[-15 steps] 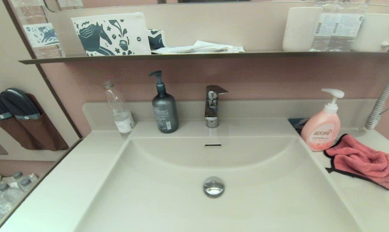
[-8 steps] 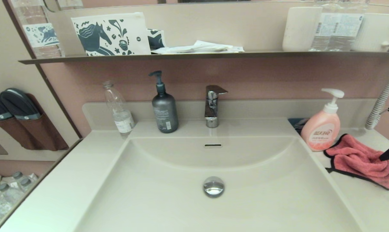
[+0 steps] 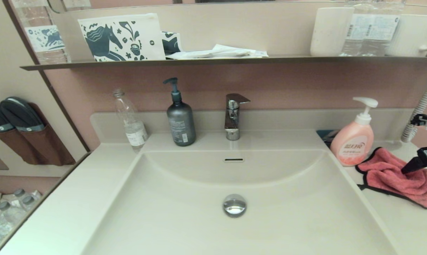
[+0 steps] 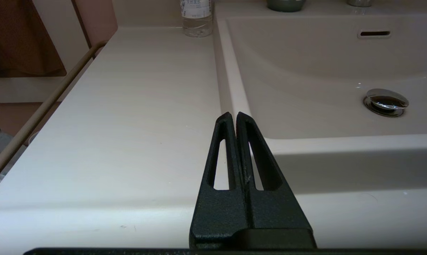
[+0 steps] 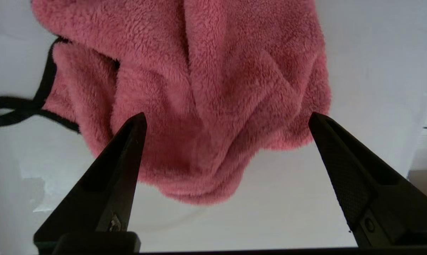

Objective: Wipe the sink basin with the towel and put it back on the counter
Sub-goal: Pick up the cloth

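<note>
- two grippers showed: the right gripper [image 5: 227, 118] hovered over the towel [image 3: 394, 177], its fingers [image 5: 128, 141] spread wide to either side of the crumpled cloth and grasping nothing.
- the towel lay bunched on the desk [image 3: 394, 219] to the right of the sink basin [image 3: 185, 219], just beside the pink soap bottle [image 3: 352, 143].
- the left gripper [image 4: 233, 115] sat parked low at the desk's front edge, left of the basin, fingers clenched together and empty.
- the chrome drain plug [image 3: 234, 205] sat in the basin's middle, the faucet [image 3: 233, 117] behind it.
</note>
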